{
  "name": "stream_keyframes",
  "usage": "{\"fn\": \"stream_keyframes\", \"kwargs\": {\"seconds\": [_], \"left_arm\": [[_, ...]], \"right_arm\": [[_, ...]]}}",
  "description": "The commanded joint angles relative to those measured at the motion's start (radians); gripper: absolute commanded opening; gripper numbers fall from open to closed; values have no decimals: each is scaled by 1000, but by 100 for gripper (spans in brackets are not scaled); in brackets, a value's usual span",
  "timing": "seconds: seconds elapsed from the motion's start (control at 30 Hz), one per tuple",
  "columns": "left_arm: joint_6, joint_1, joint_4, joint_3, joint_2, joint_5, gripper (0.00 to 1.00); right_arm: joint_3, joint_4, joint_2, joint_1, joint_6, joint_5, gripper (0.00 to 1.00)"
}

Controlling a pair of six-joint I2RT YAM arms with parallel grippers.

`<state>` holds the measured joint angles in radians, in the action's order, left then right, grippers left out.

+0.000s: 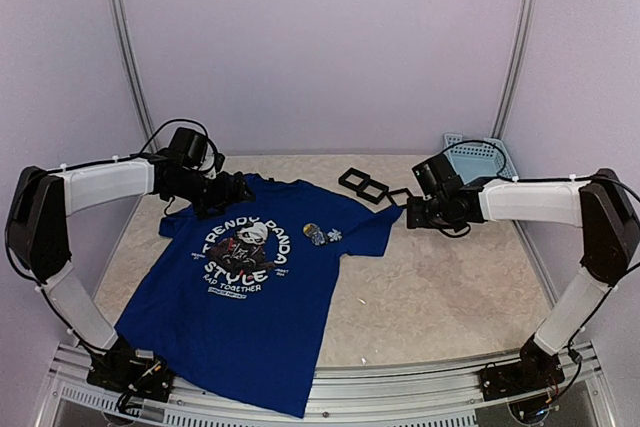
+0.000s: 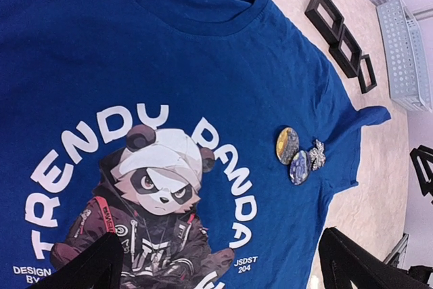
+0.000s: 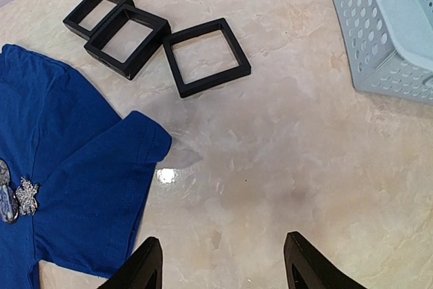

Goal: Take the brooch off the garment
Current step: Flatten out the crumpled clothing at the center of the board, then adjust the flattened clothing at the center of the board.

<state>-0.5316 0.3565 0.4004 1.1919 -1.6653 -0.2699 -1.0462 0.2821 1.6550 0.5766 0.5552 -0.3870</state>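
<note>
Arms reach inward: left gripper (image 2: 220, 272) gapes wide over the royal-blue cloth T-shirt (image 1: 240, 322), right gripper (image 3: 223, 265) hangs parted, empty, beside its sleeve. Collar points far, hem near.

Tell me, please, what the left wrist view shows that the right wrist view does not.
Only the left wrist: the panda print, white lettering and collar of the blue T-shirt. Only the right wrist: a bright reflection on the table beside the sleeve. Both: the T-shirt, the silver brooch, three black square frames and the pale perforated basket.
</note>
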Motion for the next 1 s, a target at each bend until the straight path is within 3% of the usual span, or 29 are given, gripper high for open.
{"fn": "stream_keyframes", "kwargs": {"seconds": [0.0, 0.17, 0.3, 0.4, 0.5, 0.7, 0.97], "left_arm": [[20, 52, -29, 43, 24, -28, 99], [43, 118, -45, 113, -44, -28, 99], [34, 147, -80, 167, -121, -83, 97], [32, 174, -75, 231, -193, -105, 97], [18, 193, -65, 289, -259, -127, 97], [-18, 221, -93, 276, -286, -145, 96], [-31, 223, -112, 189, -226, -102, 97]], "right_arm": [[6, 17, -105, -20, -75, 29, 72], [-8, -24, -138, -18, -176, 269, 72], [-21, -47, -90, 12, -150, 358, 70], [-41, -47, -18, 47, -109, 344, 67], [-84, -38, 65, 80, -79, 345, 58], [-232, 114, 232, 142, -61, 235, 43], [-262, 228, 284, 147, -38, 192, 41]]}}
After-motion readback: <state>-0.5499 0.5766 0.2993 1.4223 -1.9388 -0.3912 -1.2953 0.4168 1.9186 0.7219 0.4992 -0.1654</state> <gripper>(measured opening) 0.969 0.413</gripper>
